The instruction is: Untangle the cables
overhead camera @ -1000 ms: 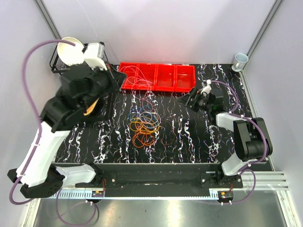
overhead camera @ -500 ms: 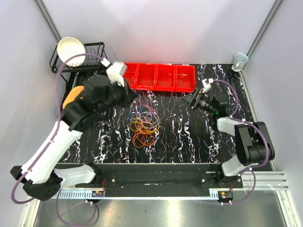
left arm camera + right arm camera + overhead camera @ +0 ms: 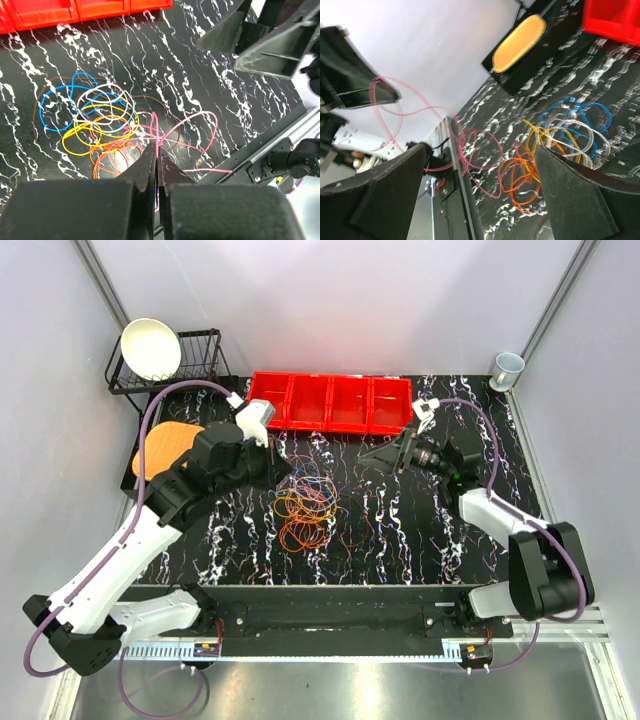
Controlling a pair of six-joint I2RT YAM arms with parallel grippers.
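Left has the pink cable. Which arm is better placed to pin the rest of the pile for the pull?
Right. The right tool is open, empty and pointed towards the cable pile. The left tool is shut on the pink cable above the pile, so it is probably best left to pull.

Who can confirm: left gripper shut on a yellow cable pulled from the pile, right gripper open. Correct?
Not quite. The left gripper is shut on a pink cable, not a yellow one. The left wrist view shows the pink strand running up between its closed fingers, with the yellow loops lying free in the pile. The rest holds: the right gripper is open.
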